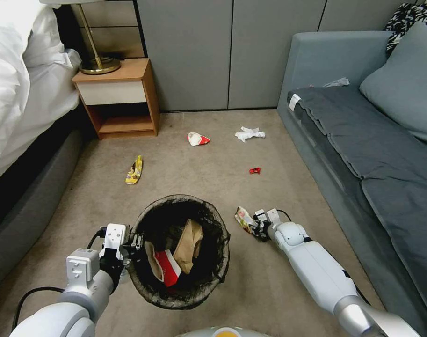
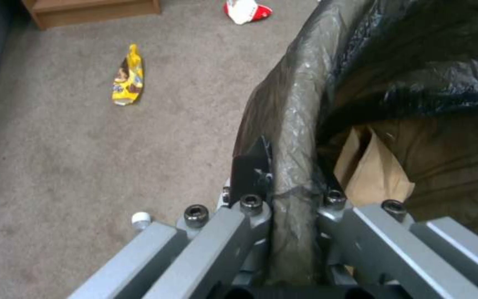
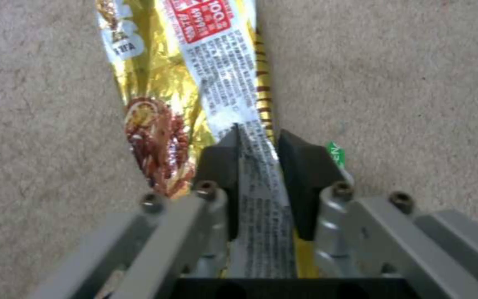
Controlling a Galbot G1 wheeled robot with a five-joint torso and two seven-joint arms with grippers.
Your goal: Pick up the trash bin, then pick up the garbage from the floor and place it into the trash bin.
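- Head view: the left gripper [image 1: 134, 244] clamps the bag-covered rim of the trash bin [image 1: 181, 250] on the bin's left side, holding it low in front of the robot. Inside the bin lie a brown paper bag [image 1: 189, 245] and a red-and-white carton [image 1: 162, 267]. The right gripper [image 1: 256, 227] reaches down to the carpet [image 1: 185, 168] just right of the bin and has a gold snack wrapper [image 1: 244, 218] between its fingers, the wrapper sticking out toward the bin. Farther off on the carpet lie a yellow wrapper [image 1: 134, 170] near the nightstand [image 1: 117, 96], another red-and-white carton [image 1: 197, 138], a white tissue [image 1: 249, 134] and a small red scrap [image 1: 254, 171]. A sofa [image 1: 372, 154] stands to the right.
- Left wrist view: the left gripper [image 2: 291, 187] is closed on the thick folded bag at the trash bin [image 2: 300, 120] rim, one finger outside the wall, the other inside. The brown paper bag [image 2: 374, 170] sits just inside, beside the inner finger. The yellow wrapper [image 2: 128, 77] lies well apart on the carpet.
- Right wrist view: the right gripper [image 3: 258, 151] is closing on the gold snack wrapper [image 3: 195, 62] by its printed white strip; the pads do not yet press the foil, and most of the wrapper extends beyond the fingertips over the carpet.
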